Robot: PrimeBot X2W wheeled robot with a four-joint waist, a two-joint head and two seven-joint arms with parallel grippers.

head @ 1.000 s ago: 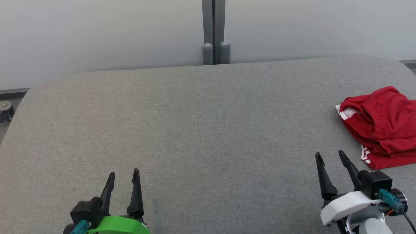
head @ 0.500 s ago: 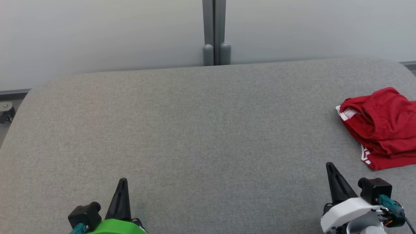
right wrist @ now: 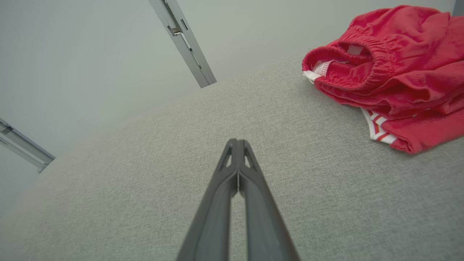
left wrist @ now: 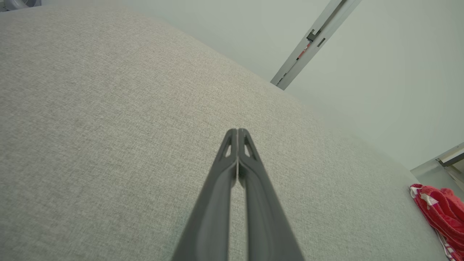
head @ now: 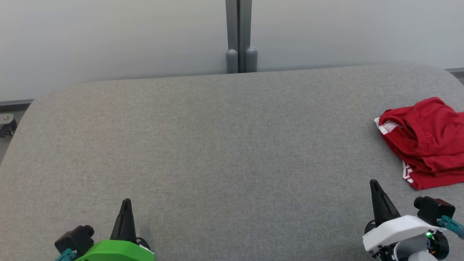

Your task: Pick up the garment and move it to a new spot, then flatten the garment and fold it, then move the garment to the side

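Note:
The garment [head: 426,143] is a red piece with an elastic waistband and white-striped trim, bunched in a heap at the right edge of the grey table [head: 217,145]. In the right wrist view the garment [right wrist: 391,72] lies ahead and to the right of the fingers. It shows as a red patch, the garment [left wrist: 440,214], at the far right of the left wrist view. My right gripper [head: 374,183] hovers low at the front right, shut and empty, a short way in front of the heap. My left gripper [head: 126,201] sits shut at the front left, far from it.
A pale wall with a grey vertical post [head: 238,36] runs behind the table's rounded far edge. A small wheel [head: 5,123] sits off the table's left edge. Bare grey cloth spreads between the two grippers.
Both grippers have gone from open to shut. The left one drew back and to the left. The right one drew back and a little to the right. The garment lies as before.

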